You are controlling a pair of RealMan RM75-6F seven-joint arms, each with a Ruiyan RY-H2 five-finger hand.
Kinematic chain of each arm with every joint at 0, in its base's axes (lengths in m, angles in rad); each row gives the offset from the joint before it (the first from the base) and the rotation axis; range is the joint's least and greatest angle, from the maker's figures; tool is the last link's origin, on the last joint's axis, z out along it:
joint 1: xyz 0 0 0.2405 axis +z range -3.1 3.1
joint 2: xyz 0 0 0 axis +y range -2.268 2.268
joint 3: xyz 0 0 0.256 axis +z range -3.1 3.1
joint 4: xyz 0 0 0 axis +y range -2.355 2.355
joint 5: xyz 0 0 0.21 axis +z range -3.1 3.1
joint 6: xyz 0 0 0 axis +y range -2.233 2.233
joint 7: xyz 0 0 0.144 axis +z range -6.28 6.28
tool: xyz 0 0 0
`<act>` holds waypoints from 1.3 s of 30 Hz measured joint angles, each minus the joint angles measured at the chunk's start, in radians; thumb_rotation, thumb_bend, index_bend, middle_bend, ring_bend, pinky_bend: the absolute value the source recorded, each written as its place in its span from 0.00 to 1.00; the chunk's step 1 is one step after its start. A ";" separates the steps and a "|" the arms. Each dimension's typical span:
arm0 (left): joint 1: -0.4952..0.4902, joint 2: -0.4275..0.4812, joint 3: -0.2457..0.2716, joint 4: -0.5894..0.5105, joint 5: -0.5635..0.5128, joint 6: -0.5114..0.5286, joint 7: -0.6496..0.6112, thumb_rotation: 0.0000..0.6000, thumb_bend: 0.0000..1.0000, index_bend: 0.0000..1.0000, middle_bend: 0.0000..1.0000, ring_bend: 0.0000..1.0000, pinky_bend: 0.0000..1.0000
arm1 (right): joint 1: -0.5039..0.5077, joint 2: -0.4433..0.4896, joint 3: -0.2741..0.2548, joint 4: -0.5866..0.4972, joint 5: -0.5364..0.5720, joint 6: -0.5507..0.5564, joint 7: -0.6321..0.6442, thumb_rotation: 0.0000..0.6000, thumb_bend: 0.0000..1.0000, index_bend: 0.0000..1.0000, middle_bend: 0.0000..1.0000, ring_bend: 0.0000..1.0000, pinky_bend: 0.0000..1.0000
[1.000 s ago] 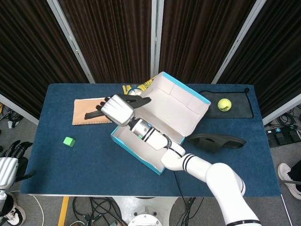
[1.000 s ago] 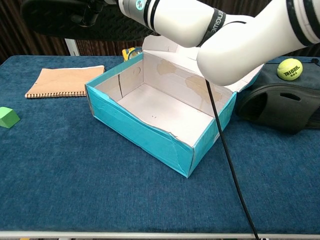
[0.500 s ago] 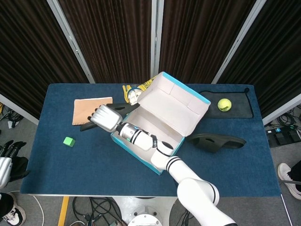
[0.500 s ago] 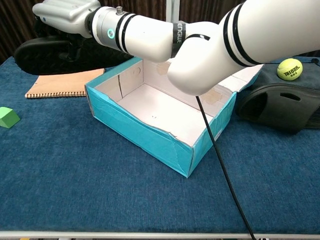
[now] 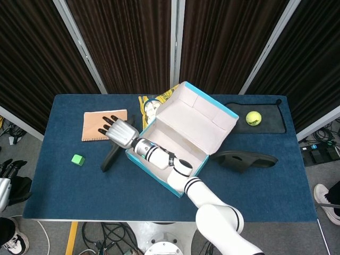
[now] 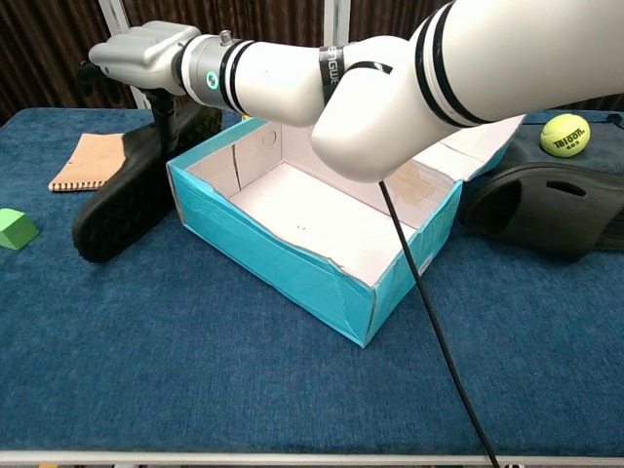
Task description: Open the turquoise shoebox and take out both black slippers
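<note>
The turquoise shoebox [image 5: 155, 173] [image 6: 273, 258] stands open in the middle of the table with its lid [image 5: 202, 114] folded back and nothing inside. One black slipper [image 5: 111, 158] [image 6: 132, 195] stands on its edge just left of the box, its lower end on the table. My right hand [image 5: 121, 133] [image 6: 146, 54] is over its upper end; one dark finger [image 6: 167, 109] reaches down across it and the others are spread. The second black slipper [image 5: 245, 158] [image 6: 551, 210] lies right of the box. My left hand [image 5: 8, 172] hangs off the table's left edge, holding nothing.
A tan notebook [image 5: 95, 125] [image 6: 93, 161] lies behind the slipper left of the box. A green cube [image 5: 78, 159] [image 6: 15, 227] sits at the front left. A tennis ball [image 5: 253, 118] [image 6: 565, 135] rests on a black mat [image 5: 271, 121] at the back right. Yellow packaging [image 5: 149, 103] is behind the box.
My right hand has carried the slipper from above the box's left end leftward and down; it has turned from pointing left-right to pointing front-back, its lower end now on the table beside the box.
</note>
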 measured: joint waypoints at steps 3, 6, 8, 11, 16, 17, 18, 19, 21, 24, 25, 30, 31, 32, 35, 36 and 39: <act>-0.001 -0.001 0.000 -0.002 0.004 0.001 0.002 1.00 0.01 0.16 0.16 0.08 0.29 | -0.001 0.008 0.000 -0.008 0.006 0.022 -0.003 1.00 0.00 0.10 0.18 0.00 0.12; -0.002 0.001 0.001 -0.007 0.007 0.002 0.007 1.00 0.01 0.16 0.16 0.08 0.29 | -0.009 0.023 0.002 -0.021 0.010 0.054 -0.012 1.00 0.00 0.10 0.18 0.00 0.12; -0.002 0.002 0.001 -0.013 0.009 0.005 0.011 1.00 0.01 0.16 0.16 0.08 0.29 | -0.023 0.037 0.002 -0.036 0.013 0.083 -0.026 1.00 0.00 0.10 0.18 0.00 0.11; -0.004 0.005 0.002 -0.022 0.014 0.005 0.020 1.00 0.01 0.16 0.16 0.08 0.29 | -0.057 0.070 0.000 -0.073 0.015 0.133 -0.067 1.00 0.05 0.06 0.17 0.00 0.11; -0.009 0.008 0.005 -0.044 0.026 0.005 0.045 1.00 0.01 0.16 0.16 0.08 0.29 | -0.136 0.158 0.000 -0.204 0.026 0.213 -0.183 1.00 0.09 0.03 0.13 0.00 0.11; -0.011 0.009 0.006 -0.049 0.029 0.005 0.051 1.00 0.01 0.16 0.16 0.08 0.29 | -0.159 0.190 0.002 -0.258 0.032 0.229 -0.220 1.00 0.09 0.03 0.13 0.00 0.10; -0.012 0.009 0.007 -0.055 0.031 0.005 0.057 1.00 0.01 0.16 0.16 0.08 0.29 | -0.177 0.216 0.004 -0.304 0.038 0.239 -0.250 1.00 0.09 0.03 0.13 0.00 0.10; -0.013 0.009 0.007 -0.062 0.034 0.005 0.063 1.00 0.01 0.16 0.16 0.08 0.29 | -0.196 0.245 0.006 -0.355 0.046 0.248 -0.282 1.00 0.09 0.03 0.12 0.00 0.09; -0.017 0.010 0.009 -0.076 0.040 0.004 0.078 1.00 0.01 0.16 0.16 0.08 0.29 | -0.242 0.320 0.012 -0.497 0.071 0.266 -0.366 1.00 0.09 0.03 0.12 0.00 0.08; -0.022 0.011 0.011 -0.095 0.047 0.001 0.100 1.00 0.01 0.16 0.16 0.08 0.29 | -0.317 0.446 0.018 -0.743 0.129 0.294 -0.510 1.00 0.09 0.03 0.11 0.00 0.06; -0.023 0.011 0.012 -0.101 0.049 0.000 0.106 1.00 0.01 0.16 0.16 0.08 0.29 | -0.342 0.487 0.019 -0.823 0.150 0.305 -0.557 1.00 0.09 0.03 0.11 0.00 0.06; -0.031 0.010 0.019 -0.131 0.064 -0.005 0.138 1.00 0.01 0.16 0.16 0.08 0.29 | -0.510 0.740 0.007 -1.283 0.283 0.402 -0.820 1.00 0.08 0.01 0.10 0.00 0.03; -0.033 0.009 0.020 -0.136 0.067 -0.005 0.143 1.00 0.01 0.16 0.16 0.08 0.29 | -0.546 0.787 0.001 -1.356 0.304 0.427 -0.860 1.00 0.08 0.00 0.10 0.00 0.03; -0.034 0.008 0.022 -0.144 0.071 -0.006 0.151 1.00 0.01 0.16 0.16 0.08 0.29 | -0.601 0.851 -0.008 -1.444 0.327 0.466 -0.907 1.00 0.08 0.00 0.10 0.00 0.03; -0.037 0.006 0.027 -0.164 0.080 -0.006 0.171 1.00 0.01 0.16 0.16 0.08 0.29 | -0.748 0.991 -0.042 -1.597 0.360 0.577 -0.982 1.00 0.07 0.00 0.10 0.00 0.02; -0.038 0.005 0.028 -0.168 0.083 -0.006 0.177 1.00 0.01 0.16 0.16 0.08 0.29 | -0.790 1.018 -0.054 -1.623 0.363 0.612 -0.993 1.00 0.07 0.00 0.10 0.00 0.01; -0.040 0.001 0.033 -0.182 0.089 -0.007 0.195 1.00 0.01 0.16 0.16 0.08 0.29 | -0.915 1.082 -0.102 -1.666 0.348 0.724 -1.001 1.00 0.07 0.00 0.09 0.00 0.00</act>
